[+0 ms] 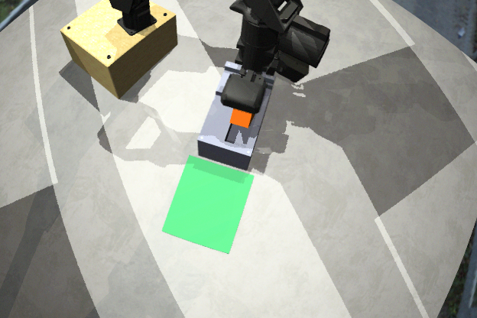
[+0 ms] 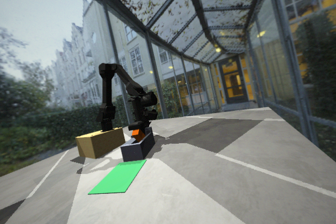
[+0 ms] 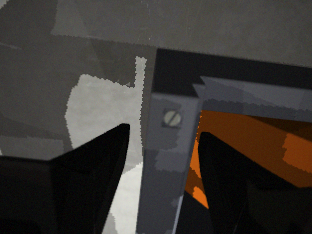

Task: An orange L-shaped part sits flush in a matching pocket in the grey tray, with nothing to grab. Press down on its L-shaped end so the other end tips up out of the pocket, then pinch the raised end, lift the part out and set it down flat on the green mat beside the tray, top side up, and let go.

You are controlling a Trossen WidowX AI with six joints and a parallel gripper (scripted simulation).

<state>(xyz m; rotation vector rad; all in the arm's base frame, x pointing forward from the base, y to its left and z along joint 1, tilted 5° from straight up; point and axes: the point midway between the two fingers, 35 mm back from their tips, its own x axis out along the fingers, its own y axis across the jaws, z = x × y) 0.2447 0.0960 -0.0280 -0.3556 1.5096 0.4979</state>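
Observation:
The orange part (image 1: 241, 118) (image 2: 138, 134) (image 3: 240, 132) is tipped up in the grey tray (image 1: 215, 125) (image 2: 131, 152) (image 3: 167, 150). Its end towards the mat stands raised above the pocket, and the pocket floor shows below it. Its L-shaped end is down at the far end, hidden by the gripper in the top and exterior views. My gripper (image 3: 164, 135) is partly open with nothing between the fingertips. In the wrist view one fingertip is over the orange part inside the tray and the other is beyond the tray's end wall. Contact itself is hidden. The green mat (image 1: 209, 206) (image 2: 119, 177) lies flat and bears nothing.
A wooden block (image 1: 142, 56) (image 2: 108, 144) carrying the arm's base stands left of the tray in the top and exterior views. The tray's end wall and a screw head (image 3: 172, 118) show close up in the wrist view. Hard shadows cross the floor.

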